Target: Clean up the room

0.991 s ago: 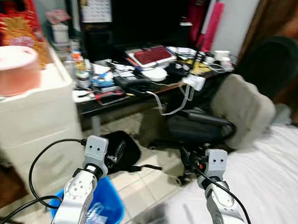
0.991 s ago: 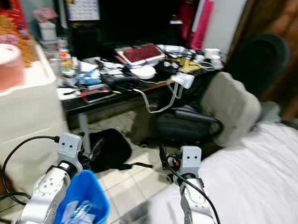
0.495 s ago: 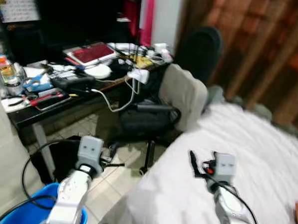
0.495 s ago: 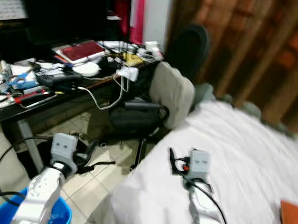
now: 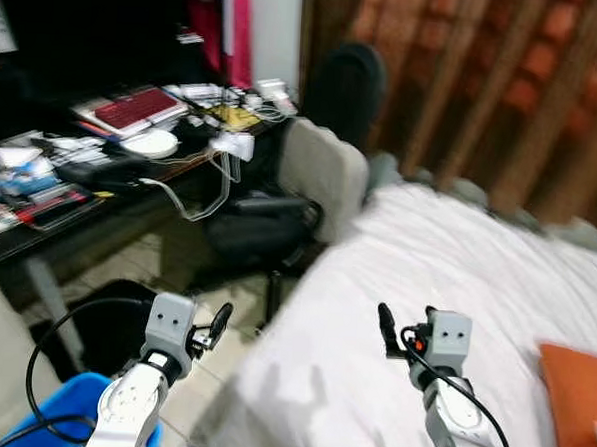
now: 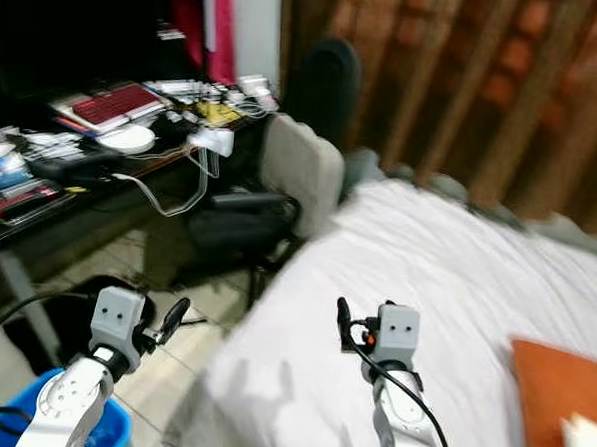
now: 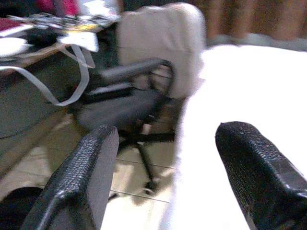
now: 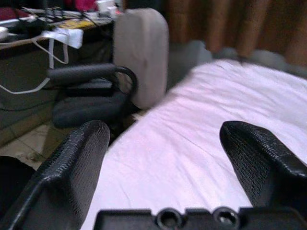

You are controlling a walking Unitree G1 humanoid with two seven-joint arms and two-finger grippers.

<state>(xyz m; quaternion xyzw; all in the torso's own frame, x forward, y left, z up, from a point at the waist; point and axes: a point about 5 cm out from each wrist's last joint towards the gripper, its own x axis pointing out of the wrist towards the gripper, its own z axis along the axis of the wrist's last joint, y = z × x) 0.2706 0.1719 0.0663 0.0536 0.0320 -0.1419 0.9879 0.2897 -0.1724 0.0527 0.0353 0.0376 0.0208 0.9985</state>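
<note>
Both arms are held out low in front of me. My left gripper (image 5: 216, 324) hovers over the tiled floor beside the bed's corner and is open, with nothing between its fingers (image 7: 81, 182). My right gripper (image 5: 385, 328) hangs above the white bed sheet (image 5: 447, 261), also open and holding nothing, with its fingers (image 8: 72, 177) wide apart. A blue bin (image 5: 57, 399) stands on the floor under my left arm. An orange object (image 5: 575, 398) lies on the bed at the right, with something white (image 6: 588, 439) on it.
An office chair with a beige backrest (image 5: 321, 170) stands between the bed and a cluttered dark desk (image 5: 75, 187) holding a red keyboard (image 5: 129, 105). A black bag (image 5: 98, 323) lies on the floor near the bin. Brown curtains (image 5: 466, 82) hang behind the bed.
The whole picture has swung to the right: the desk slid left, the white drawer unit left the view, and the bed and orange object came in. Both arms keep their pose.
</note>
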